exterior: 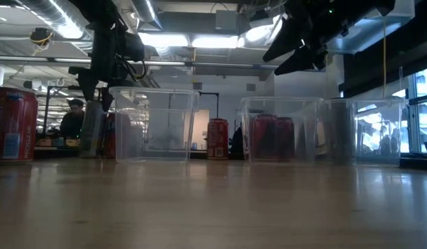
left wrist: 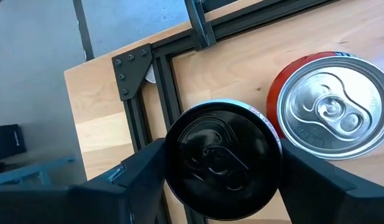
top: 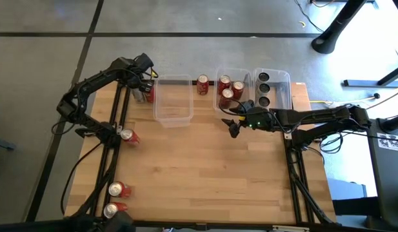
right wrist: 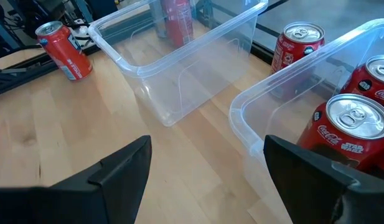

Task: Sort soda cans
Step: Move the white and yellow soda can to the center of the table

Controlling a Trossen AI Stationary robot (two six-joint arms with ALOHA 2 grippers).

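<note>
Cans are what we sort. Left gripper [left wrist: 220, 163] hugs 1 black can [left wrist: 221, 158] beside the empty bin [top: 172, 98]. Right gripper [right wrist: 207, 165], fingers wide, hangs near it, next to the bin [top: 232, 77] with 3 red cans [top: 228, 94].
</note>
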